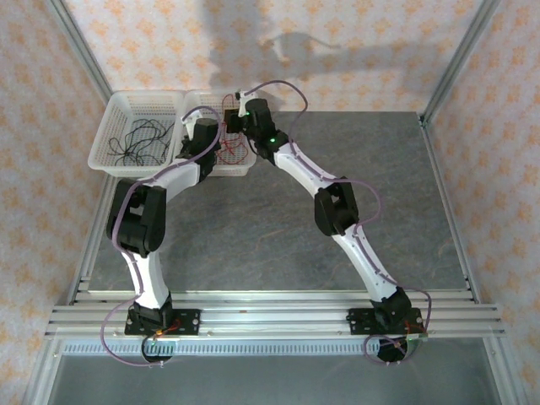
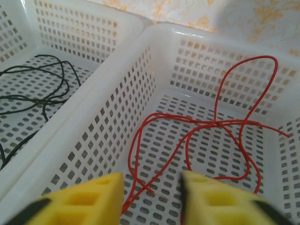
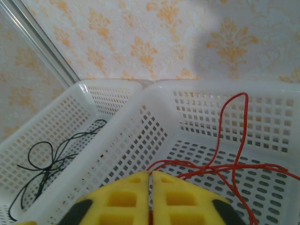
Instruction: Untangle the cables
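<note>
Grey table [image 1: 396,169], two white baskets side by side at its far left. Sorting by colour looks done: black wires [image 1: 139,139] lie loose in the left basket [image 2: 70,28], red wires [image 2: 206,123] in the right basket [image 2: 206,61]. The reds are not yet freed (strands cross mid-basket, one loop standing up). Left gripper [image 2: 152,180] hangs over them, fingers spread. Right gripper [image 3: 150,176] fingers pressed together, seemingly pinching a red strand.
</note>
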